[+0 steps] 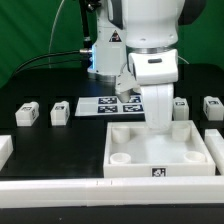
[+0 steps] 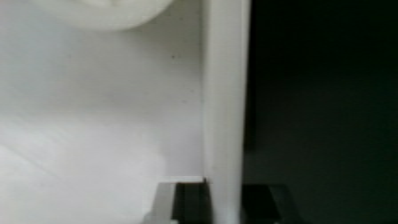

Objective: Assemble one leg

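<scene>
Several small white legs with square tags lie on the black table: two at the exterior view's left (image 1: pixel 27 114) (image 1: pixel 60 113) and two at its right (image 1: pixel 181 106) (image 1: pixel 212 107). My gripper (image 1: pixel 160 124) is down on the far wall of the large white tray-like piece (image 1: pixel 135 165) and holds no leg. In the wrist view the two dark fingers (image 2: pixel 187 203) stand on either side of the tray's upright wall (image 2: pixel 224 100), pressed against it. A round corner hole (image 2: pixel 116 15) shows beyond. No leg shows in the wrist view.
The marker board (image 1: pixel 108 104) lies behind the tray, partly hidden by the arm. A long white bar (image 1: pixel 100 192) runs along the table's front edge, with a white block (image 1: pixel 5 150) at the exterior view's left. A green curtain hangs behind.
</scene>
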Controlling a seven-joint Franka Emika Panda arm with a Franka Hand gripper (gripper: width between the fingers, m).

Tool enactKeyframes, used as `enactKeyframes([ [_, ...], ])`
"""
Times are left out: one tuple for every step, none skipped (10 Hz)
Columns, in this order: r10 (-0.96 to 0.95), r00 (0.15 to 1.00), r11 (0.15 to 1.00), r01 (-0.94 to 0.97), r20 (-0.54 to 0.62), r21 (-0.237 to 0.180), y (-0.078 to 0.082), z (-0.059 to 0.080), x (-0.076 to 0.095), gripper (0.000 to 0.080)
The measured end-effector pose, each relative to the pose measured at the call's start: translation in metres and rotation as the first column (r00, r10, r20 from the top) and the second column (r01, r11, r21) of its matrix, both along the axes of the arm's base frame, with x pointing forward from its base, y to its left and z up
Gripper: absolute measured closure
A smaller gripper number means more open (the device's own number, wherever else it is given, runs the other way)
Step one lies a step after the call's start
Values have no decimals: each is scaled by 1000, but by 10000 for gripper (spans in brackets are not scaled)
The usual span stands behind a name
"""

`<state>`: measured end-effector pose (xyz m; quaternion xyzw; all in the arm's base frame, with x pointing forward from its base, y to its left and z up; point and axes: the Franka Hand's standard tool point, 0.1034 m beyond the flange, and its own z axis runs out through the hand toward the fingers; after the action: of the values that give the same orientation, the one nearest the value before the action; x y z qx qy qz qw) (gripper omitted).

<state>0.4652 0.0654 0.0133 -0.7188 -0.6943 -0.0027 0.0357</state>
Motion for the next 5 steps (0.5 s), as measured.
enactKeyframes([
  [-2,1000,1000,2,7,5,7,0,6,735],
  [-2,1000,1000,1,11,8,9,0,10,735],
  [-2,1000,1000,2,13,8,9,0,12,735],
  [-4,1000,1000,4,16,9,9,0,15,735],
  [-9,1000,1000,9,19,9,9,0,17,735],
])
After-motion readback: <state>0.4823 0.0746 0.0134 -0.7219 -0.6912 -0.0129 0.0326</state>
